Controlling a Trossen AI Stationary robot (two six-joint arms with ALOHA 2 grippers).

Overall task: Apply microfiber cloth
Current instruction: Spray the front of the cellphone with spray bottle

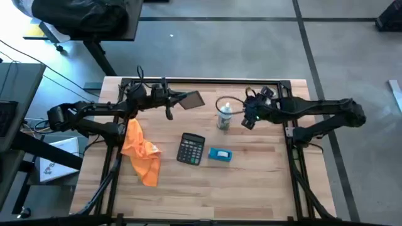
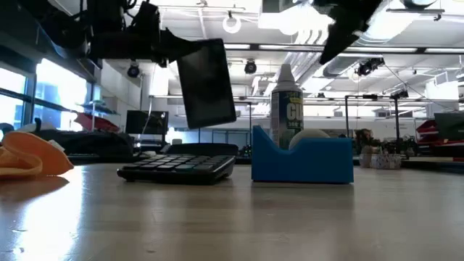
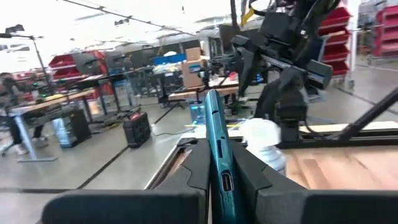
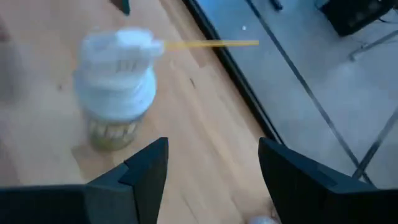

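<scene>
The orange microfiber cloth (image 1: 139, 150) lies crumpled on the table's left part, also in the low view (image 2: 29, 156); no gripper touches it. My left gripper (image 1: 173, 100) is above the table's far middle, shut on a flat teal slab (image 1: 192, 99). My right gripper (image 1: 247, 120) stands open above the table, just right of a white-capped spray can (image 1: 224, 117). In the right wrist view the can (image 4: 118, 87) is off to one side of the gripper (image 4: 213, 162), with nothing between the fingers. My left gripper pinches the slab's thin edge (image 3: 219, 163) between its two fingers, which come level from the table's left. The slab is lifted clear of the table (image 2: 206, 83), standing on edge and slightly tilted.
A black calculator (image 1: 191, 149) and a small blue tape dispenser lie at the table's middle, right of the cloth. The can has a thin yellow straw (image 4: 211, 43). A black frame (image 1: 207, 80) runs along the table's far edge. Bare wood lies toward the near edge.
</scene>
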